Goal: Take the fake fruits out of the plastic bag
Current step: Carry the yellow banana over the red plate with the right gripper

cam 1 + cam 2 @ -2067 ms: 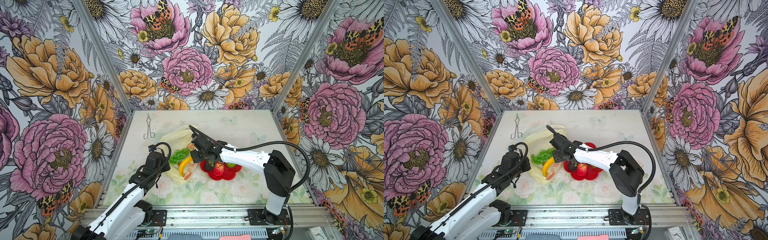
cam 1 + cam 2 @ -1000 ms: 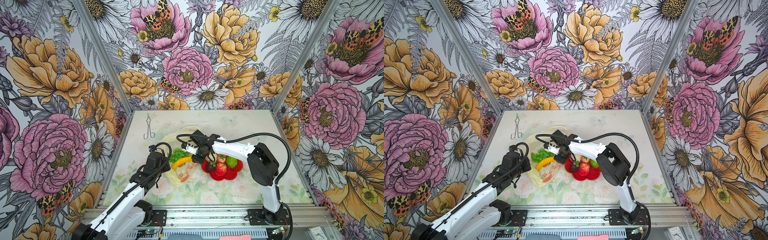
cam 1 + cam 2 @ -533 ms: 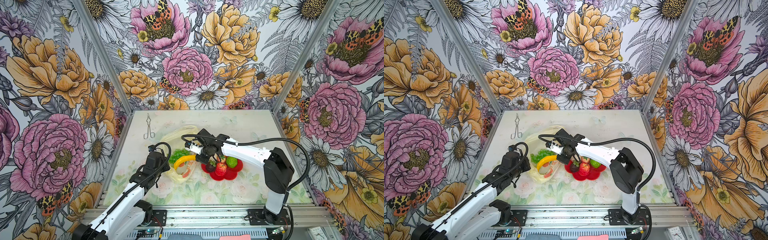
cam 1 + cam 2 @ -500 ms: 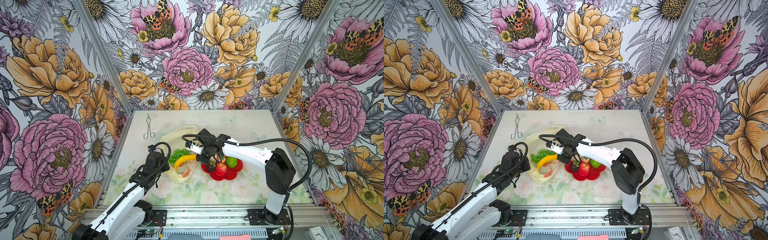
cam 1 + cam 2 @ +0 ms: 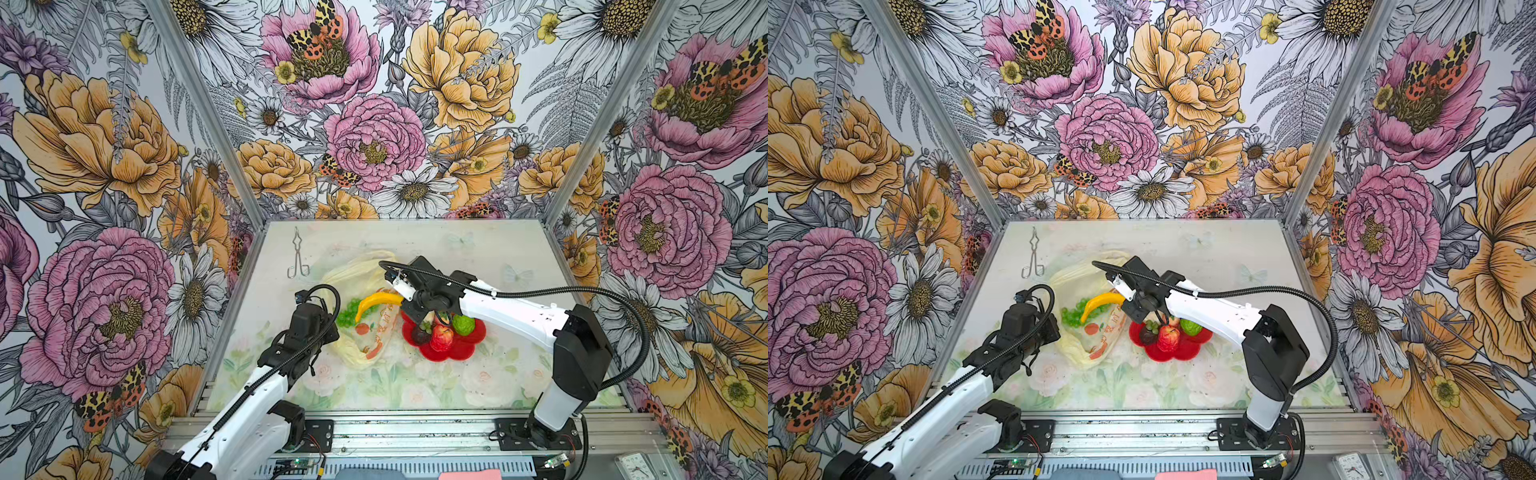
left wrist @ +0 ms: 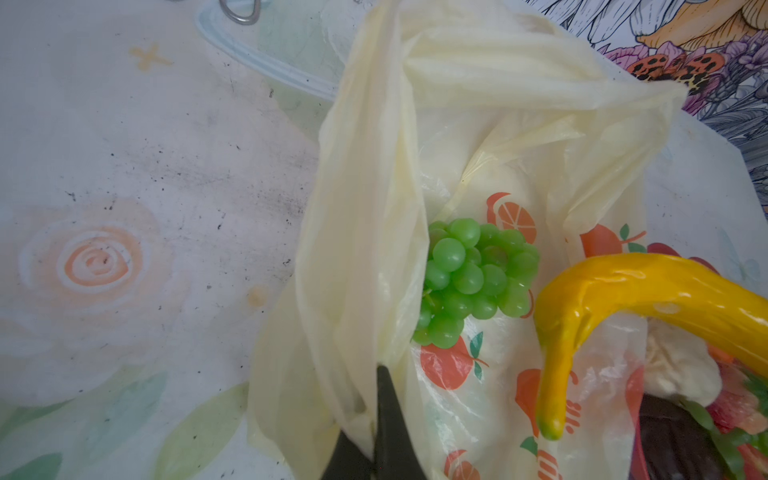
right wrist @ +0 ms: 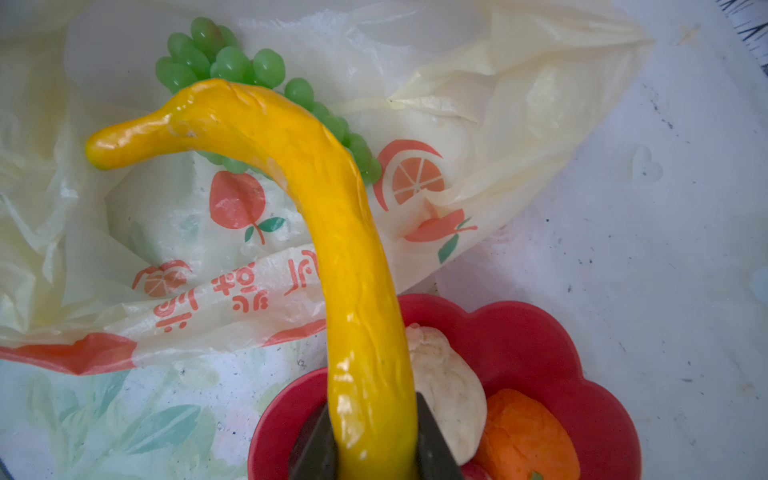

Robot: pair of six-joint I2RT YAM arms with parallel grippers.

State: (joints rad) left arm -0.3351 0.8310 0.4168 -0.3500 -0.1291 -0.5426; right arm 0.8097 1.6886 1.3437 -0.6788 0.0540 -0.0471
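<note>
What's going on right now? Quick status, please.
Left hand shut on bag. Right hand gripping banana at edge of plate. Grapes lie in bag, partly hidden by banana.

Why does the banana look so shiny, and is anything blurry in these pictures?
Right wrist view: white glare streaks on the glossy banana; the right gripper gripping it is dark and soft at the frame edge. Left wrist view: grapes sharp, the plastic bag glinting a little. Both top views: even light, faint shadows, wall posts splaying outward.
</note>
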